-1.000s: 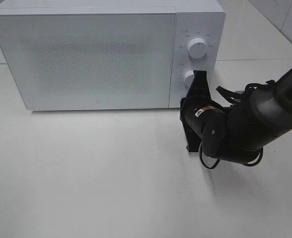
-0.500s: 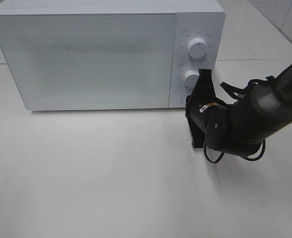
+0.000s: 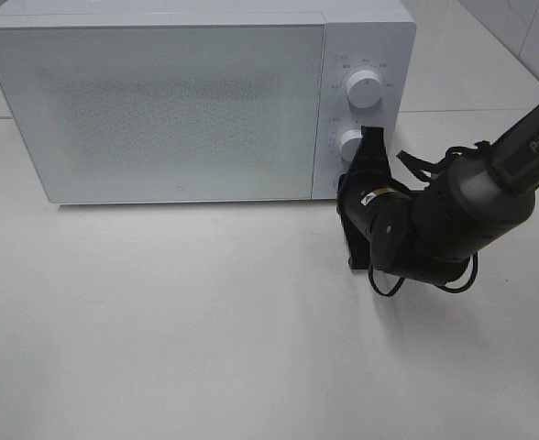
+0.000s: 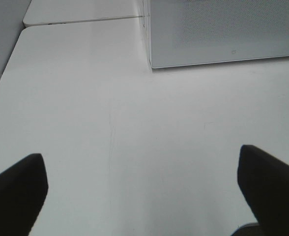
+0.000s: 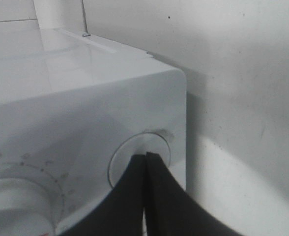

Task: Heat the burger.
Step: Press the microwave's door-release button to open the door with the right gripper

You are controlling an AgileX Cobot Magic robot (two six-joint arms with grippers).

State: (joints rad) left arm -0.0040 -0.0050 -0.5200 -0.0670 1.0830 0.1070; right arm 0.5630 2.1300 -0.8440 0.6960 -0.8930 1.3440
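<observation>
The burger is out of view. The white microwave point(image 3: 159, 101) stands at the back of the table with its door shut. My right gripper point(image 3: 368, 139) is shut with nothing in it, and its tips rest against the control panel beside the lower knob point(image 3: 350, 144). In the right wrist view, the closed right gripper point(image 5: 146, 156) touches a flat round button point(image 5: 157, 142) near the panel's corner. My left gripper point(image 4: 142, 191) hangs open over bare table in front of the microwave's point(image 4: 223, 29) left corner, its fingers point(image 4: 16, 191) far apart and holding nothing.
An upper knob point(image 3: 365, 89) sits above the lower one on the panel. The right arm point(image 3: 453, 220) and its cables lie over the table to the right of the microwave. The white table point(image 3: 205, 321) spreads in front, with an edge at the far left in the left wrist view.
My right gripper shifted slightly right, away from the lower knob, then came back left against the panel. It stayed shut. The microwave door stayed shut.
</observation>
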